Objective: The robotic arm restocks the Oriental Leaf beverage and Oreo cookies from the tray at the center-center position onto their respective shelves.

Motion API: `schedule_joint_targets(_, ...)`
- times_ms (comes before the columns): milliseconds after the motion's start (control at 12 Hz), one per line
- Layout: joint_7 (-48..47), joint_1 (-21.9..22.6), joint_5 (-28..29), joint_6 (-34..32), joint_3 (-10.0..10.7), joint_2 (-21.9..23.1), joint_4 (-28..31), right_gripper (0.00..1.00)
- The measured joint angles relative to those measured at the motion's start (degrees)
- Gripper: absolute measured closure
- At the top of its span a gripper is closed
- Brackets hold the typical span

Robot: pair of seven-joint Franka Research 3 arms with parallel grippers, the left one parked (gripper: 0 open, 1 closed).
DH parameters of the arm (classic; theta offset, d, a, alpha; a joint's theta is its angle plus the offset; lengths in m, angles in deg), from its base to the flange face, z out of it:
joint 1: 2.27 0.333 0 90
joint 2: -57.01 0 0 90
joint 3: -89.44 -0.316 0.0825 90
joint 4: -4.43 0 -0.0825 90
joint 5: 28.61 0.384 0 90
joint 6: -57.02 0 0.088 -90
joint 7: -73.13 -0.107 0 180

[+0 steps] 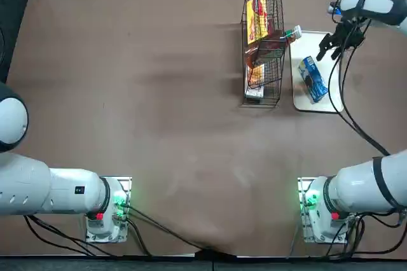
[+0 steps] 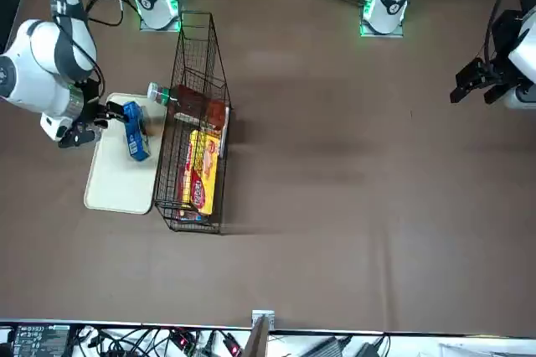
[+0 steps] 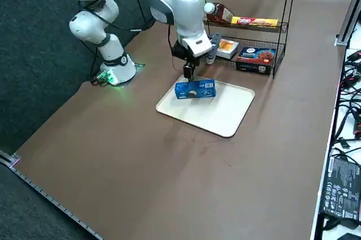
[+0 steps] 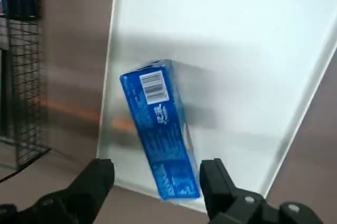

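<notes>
The blue Oreo packet (image 1: 312, 79) lies on the cream tray (image 1: 318, 102), to the right of the black wire rack (image 1: 262, 48). The tea bottle (image 1: 280, 37) lies on a rack tier, its capped end poking out toward the tray. My right gripper (image 1: 332, 45) hangs open and empty just above the tray's far end, over the packet. In the wrist view the packet (image 4: 158, 129) sits between and beyond the spread fingers (image 4: 97, 182), on the tray (image 4: 237, 50). From the side, the gripper (image 3: 188, 71) is right over the packet (image 3: 195, 89), and the bottle (image 3: 221, 13) rests on the upper shelf.
Yellow-and-red boxes (image 1: 257, 20) fill part of the rack, with more boxes (image 3: 256, 57) on a lower tier. The arm's black cable (image 1: 356, 125) trails over the table right of the tray. The table edge runs just behind the rack.
</notes>
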Motion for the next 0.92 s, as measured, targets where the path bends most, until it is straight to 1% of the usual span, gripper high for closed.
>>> schedule_joint_targets(333,0.30,2.35,-0.49,7.38,-0.25,-2.71,2.15,0.00)
schedule_joint_targets(583,0.29,4.75,-1.98,9.56,-0.41,-4.76,2.79,0.00)
schedule_joint_targets(917,0.29,5.02,-3.85,10.27,-0.36,-6.27,2.79,0.00)
